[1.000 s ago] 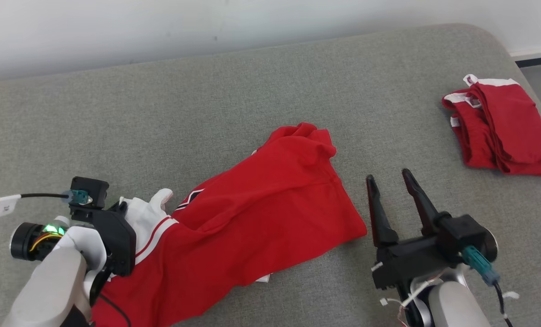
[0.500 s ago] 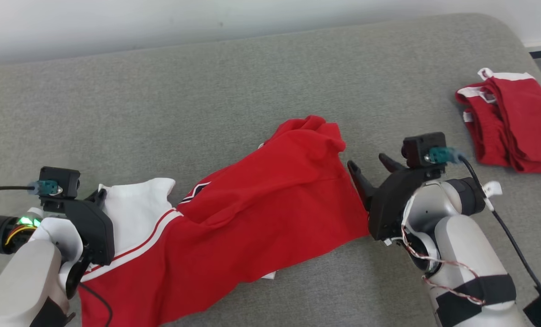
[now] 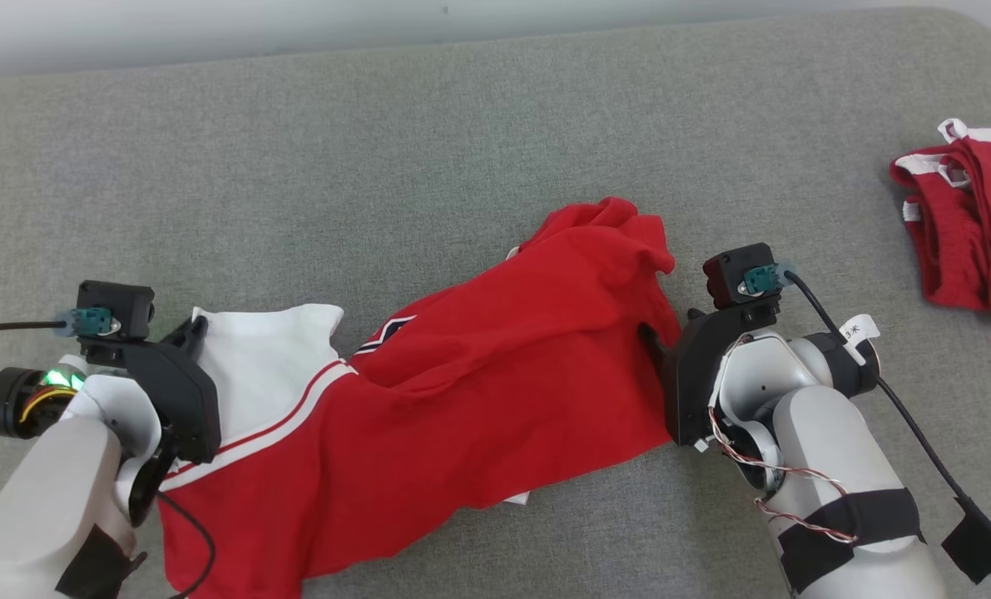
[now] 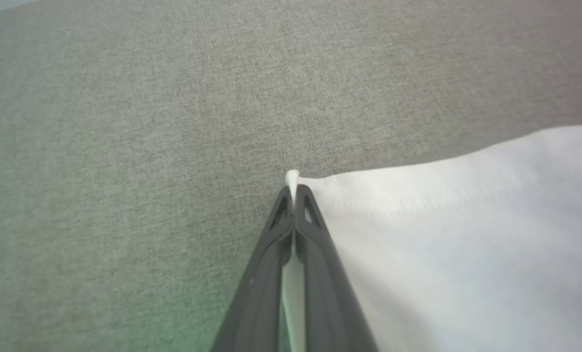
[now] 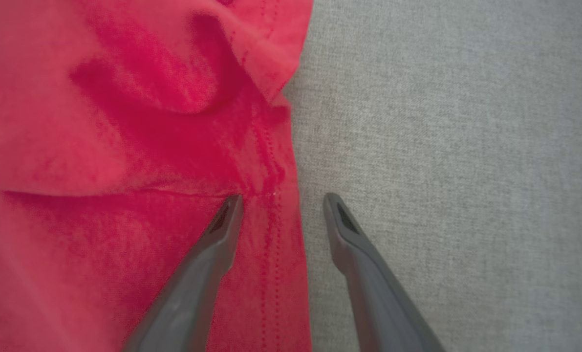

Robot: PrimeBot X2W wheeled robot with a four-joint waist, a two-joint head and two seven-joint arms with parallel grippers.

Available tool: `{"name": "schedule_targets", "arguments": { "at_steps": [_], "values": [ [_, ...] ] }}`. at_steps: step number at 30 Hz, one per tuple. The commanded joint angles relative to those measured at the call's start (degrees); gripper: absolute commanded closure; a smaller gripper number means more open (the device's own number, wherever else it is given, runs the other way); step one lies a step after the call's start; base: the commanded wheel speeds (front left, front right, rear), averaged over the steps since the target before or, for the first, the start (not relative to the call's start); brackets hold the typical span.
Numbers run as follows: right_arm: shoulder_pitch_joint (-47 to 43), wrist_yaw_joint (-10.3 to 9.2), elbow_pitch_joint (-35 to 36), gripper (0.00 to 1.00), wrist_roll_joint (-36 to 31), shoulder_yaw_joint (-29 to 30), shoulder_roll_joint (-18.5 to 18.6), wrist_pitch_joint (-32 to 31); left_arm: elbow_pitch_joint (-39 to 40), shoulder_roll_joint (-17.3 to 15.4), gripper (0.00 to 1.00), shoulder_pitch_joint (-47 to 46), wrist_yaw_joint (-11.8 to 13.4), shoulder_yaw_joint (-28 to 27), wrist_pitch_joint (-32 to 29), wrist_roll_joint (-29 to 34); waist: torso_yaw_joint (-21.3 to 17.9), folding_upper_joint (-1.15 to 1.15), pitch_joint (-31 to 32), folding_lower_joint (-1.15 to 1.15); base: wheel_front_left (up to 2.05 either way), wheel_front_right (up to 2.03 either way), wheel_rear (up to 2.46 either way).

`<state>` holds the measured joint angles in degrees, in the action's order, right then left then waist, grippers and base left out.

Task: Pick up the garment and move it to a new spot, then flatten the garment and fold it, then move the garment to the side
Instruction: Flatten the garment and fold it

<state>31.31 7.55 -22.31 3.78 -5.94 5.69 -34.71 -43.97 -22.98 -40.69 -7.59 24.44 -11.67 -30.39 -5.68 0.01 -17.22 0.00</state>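
The garment (image 3: 478, 391), red with a white panel and white stripes, lies rumpled across the grey cushion (image 3: 379, 150). My left gripper (image 3: 194, 326) is at its left end, shut on the corner of the white panel (image 4: 442, 220). In the left wrist view a tip of white cloth pokes out between the closed fingertips of the left gripper (image 4: 294, 188). My right gripper (image 3: 650, 334) is at the garment's right edge. In the right wrist view the right gripper (image 5: 283, 200) is open and straddles the stitched red hem (image 5: 271, 230), one finger on the cloth and one on the cushion.
A second red garment (image 3: 969, 241) with white trim lies folded at the far right of the cushion. Bare grey cushion stretches behind the garment up to a pale wall (image 3: 212, 25). The right arm's cable (image 3: 919, 433) trails at the lower right.
My right gripper has turned and moved left onto the garment's right hem. My left gripper has shut on the white corner and drawn it left, spreading the panel. The head camera has shifted.
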Motion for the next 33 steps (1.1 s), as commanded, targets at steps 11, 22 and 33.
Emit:
{"name": "schedule_targets", "arguments": {
  "at_steps": [11, 22, 33],
  "values": [
    [2.84, -0.15, -4.44, 0.75, -2.98, -0.17, -1.81, 3.76, 0.70, -1.20, 1.00, 0.24, 0.91, -0.23, 0.82, -0.76, -0.08, -0.01, -1.87, 0.00, 0.00, 0.00, 0.00],
    [0.46, -0.15, 1.56, 1.00, -4.22, 1.47, -2.59, 9.23, 4.85, -1.83, 1.00, 0.93, 1.52, -3.61, 7.10, -3.76, -0.10, -0.01, -0.21, 0.00, 0.00, 0.00, 0.00],
    [-1.98, -0.15, 13.36, 1.00, 4.73, 4.52, -2.82, 14.43, 18.12, -1.93, 1.00, -0.78, 1.07, -13.43, 19.02, -11.60, 0.08, -0.01, 3.35, 0.00, 0.00, 0.00, 0.00]
  ]
}}
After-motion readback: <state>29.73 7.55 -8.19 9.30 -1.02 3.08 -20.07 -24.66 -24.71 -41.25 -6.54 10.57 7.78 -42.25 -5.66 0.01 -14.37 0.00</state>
